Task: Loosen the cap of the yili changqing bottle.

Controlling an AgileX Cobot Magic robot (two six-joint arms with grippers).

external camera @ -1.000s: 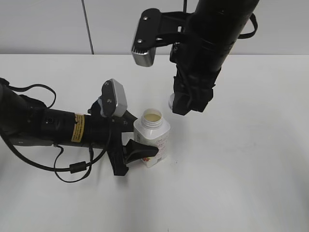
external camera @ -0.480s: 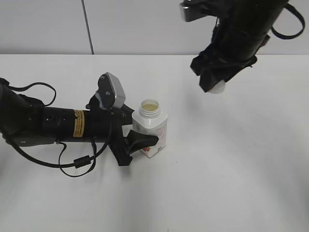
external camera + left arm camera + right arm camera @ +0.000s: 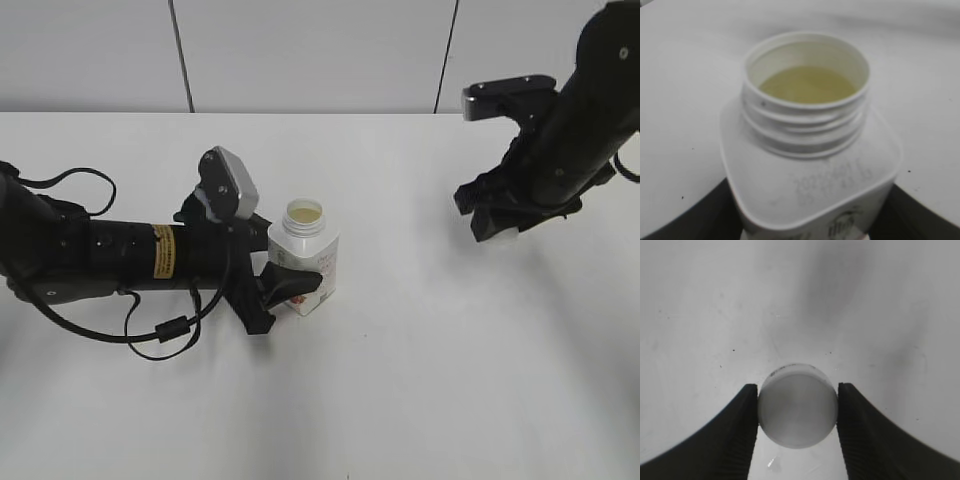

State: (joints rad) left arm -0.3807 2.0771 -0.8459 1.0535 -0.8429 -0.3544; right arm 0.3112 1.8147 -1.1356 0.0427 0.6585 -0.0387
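Note:
The yili changqing bottle (image 3: 303,259) stands left of centre on the white table, uncapped, with pale liquid in its threaded neck (image 3: 806,95). My left gripper (image 3: 290,283) is shut on the bottle's body from the left; its dark fingers flank the body (image 3: 805,220) in the left wrist view. My right gripper (image 3: 500,228) is at the right, low over the table. It is shut on the small round white cap (image 3: 797,404), held between both fingers. In the exterior view the cap is mostly hidden behind the fingers.
The white table (image 3: 400,380) runs to a pale wall panel at the back. The left arm's black cables (image 3: 150,335) lie on the table at the left. The right wrist view shows bare table (image 3: 800,300) under the cap.
My right gripper has carried the cap away from above the bottle, rightward and down toward the table. The bottle and the left gripper have shifted slightly left.

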